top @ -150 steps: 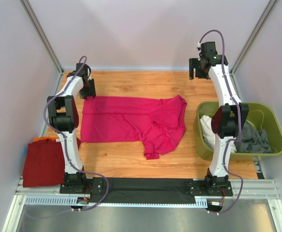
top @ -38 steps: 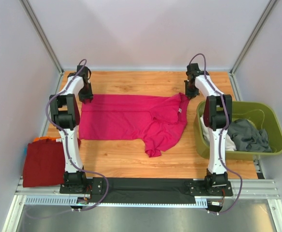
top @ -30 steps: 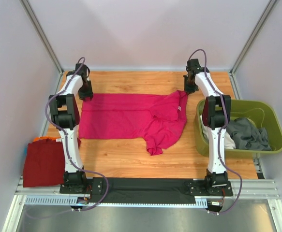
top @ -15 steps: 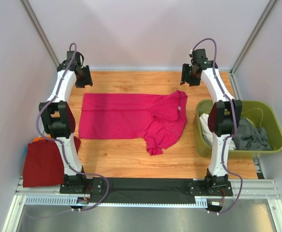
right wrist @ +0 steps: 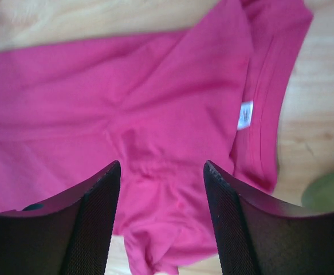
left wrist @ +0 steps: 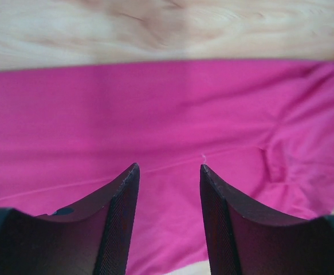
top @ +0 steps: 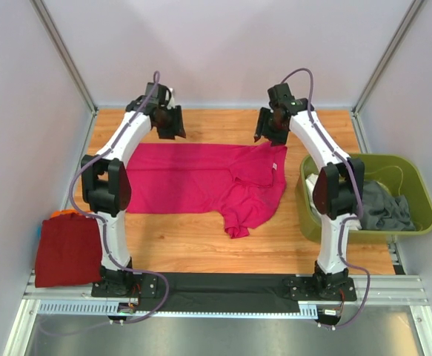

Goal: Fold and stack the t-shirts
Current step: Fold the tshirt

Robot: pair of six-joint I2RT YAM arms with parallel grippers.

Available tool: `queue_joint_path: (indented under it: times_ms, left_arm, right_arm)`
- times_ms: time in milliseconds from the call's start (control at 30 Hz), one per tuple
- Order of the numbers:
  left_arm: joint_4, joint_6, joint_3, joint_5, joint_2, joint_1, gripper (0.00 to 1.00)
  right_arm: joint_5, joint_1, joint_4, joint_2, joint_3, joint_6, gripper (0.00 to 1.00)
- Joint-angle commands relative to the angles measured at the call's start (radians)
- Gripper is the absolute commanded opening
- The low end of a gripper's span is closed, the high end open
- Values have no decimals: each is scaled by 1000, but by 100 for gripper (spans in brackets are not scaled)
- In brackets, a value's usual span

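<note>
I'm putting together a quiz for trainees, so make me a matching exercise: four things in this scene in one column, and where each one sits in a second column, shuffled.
Things:
1. magenta t-shirt
2. dark red t-shirt
3. green bin
4. grey shirt

Places:
A. inside the bin
B. folded at the near left corner
C. spread across the middle of the table
D. at the right side of the table

Pairs: 1-C, 2-B, 3-D, 4-A

Item: white tag (right wrist: pixel 244 115) at the collar of the pink shirt (right wrist: pixel 155 97).
Position: ahead of the right gripper (right wrist: pixel 162 166), off to its right side.
Print: faint marks, too small to read.
Other legible text, brands, numbers: none.
</note>
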Motion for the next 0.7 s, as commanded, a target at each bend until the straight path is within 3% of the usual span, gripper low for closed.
queue_joint_path:
  times_ms: [0, 200, 467, 667]
  left_arm:
    - [43, -43, -23, 83, -54, -30, 54]
    - [30, -54, -83, 39, -102, -128, 53]
    - [34, -126, -355, -108, -299, -144, 50]
    - [8, -232, -559, -220, -436, -142, 48]
  right_arm:
    - [127, 31, 30, -168, -112, 83, 62]
    - [127, 39, 19, -260, -348, 124, 61]
    - [183, 132, 62, -357, -524, 156, 60]
    - [165, 184, 144, -435, -703, 186, 50]
